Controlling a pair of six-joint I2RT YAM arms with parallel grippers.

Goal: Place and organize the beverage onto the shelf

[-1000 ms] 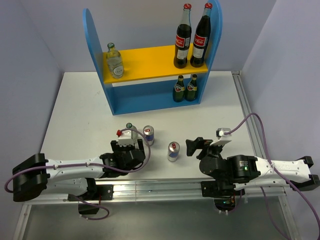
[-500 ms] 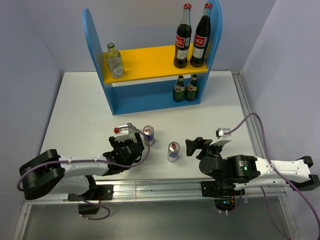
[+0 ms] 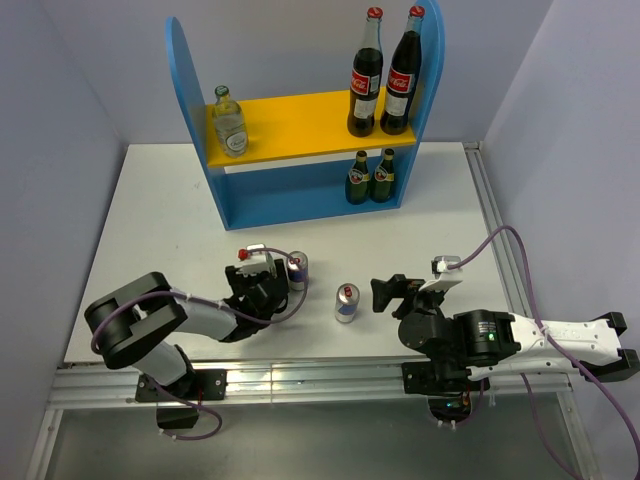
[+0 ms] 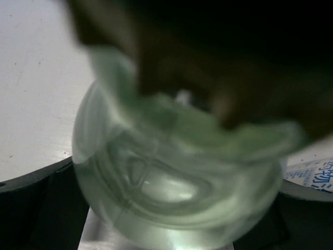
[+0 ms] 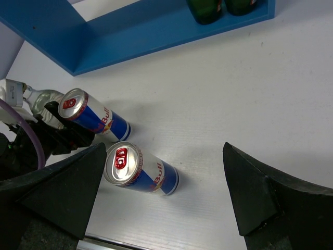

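The blue shelf [image 3: 190,90] with its yellow upper board stands at the back. Two tall cola bottles [image 3: 383,78] stand at the right of the upper board, and a small clear bottle [image 3: 229,122] at its left. My left gripper [image 3: 256,278] is closing around the second small clear bottle [image 4: 171,156], which fills the left wrist view; it also shows in the right wrist view [image 5: 40,99]. Two blue-silver cans stand on the table, one [image 3: 297,270] right beside the left gripper, the other [image 3: 346,302] just left of my open, empty right gripper [image 3: 388,293].
Two small dark green bottles [image 3: 370,177] stand at the right of the shelf's lower level. In the right wrist view both cans [image 5: 96,115] [image 5: 140,166] lie between and beyond the fingers, with the shelf base [image 5: 130,31] farther off. A metal rail [image 3: 320,375] runs along the table's near edge.
My left arm has folded up and the gripper has moved away from the near edge to the clear bottle, closer to the nearby can. The right arm and both cans have not moved.
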